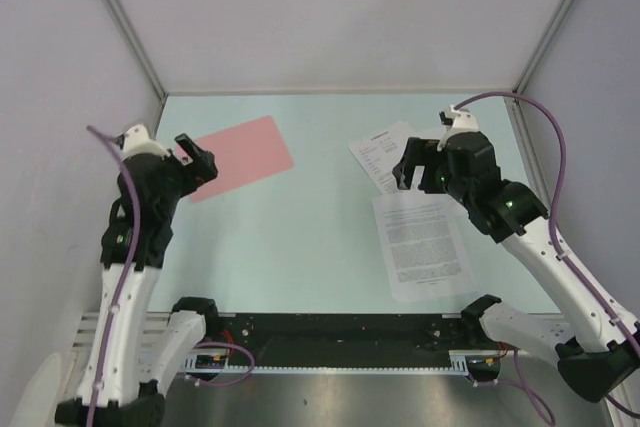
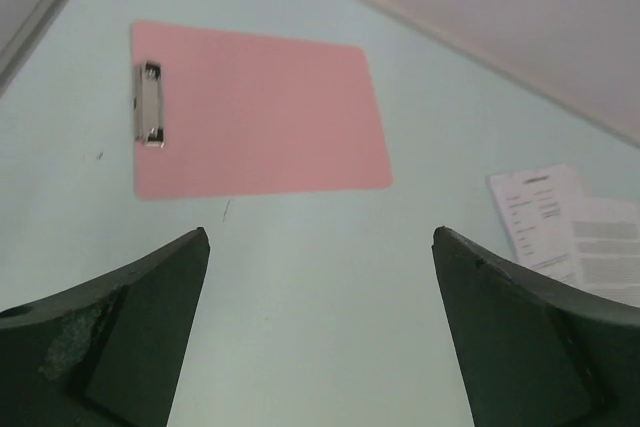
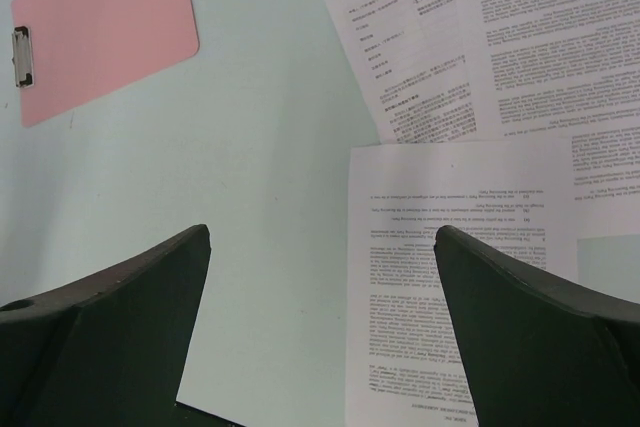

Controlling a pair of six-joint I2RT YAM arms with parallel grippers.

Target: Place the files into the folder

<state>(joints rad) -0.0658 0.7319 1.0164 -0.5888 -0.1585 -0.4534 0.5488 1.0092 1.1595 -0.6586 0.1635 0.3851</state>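
The files (image 1: 425, 247) lie flat and overlapping just beneath the right hand (image 1: 407, 175), whose jaws stand wide and hold nothing, at the right of the overhead frame. The left hand (image 1: 197, 157), equally wide and empty, hangs by the clip (image 2: 150, 105) end of the pink folder (image 1: 245, 155) at upper left, well apart from the sheets on the bench (image 1: 300, 247). The step in hand appears to be the approach: next, the right hand must probably descend and lift a thin sheet's edge off the flat surface.

Top view looks down from the near edge; both closer wrist views share the folder (image 2: 260, 112) and files (image 3: 470, 77).
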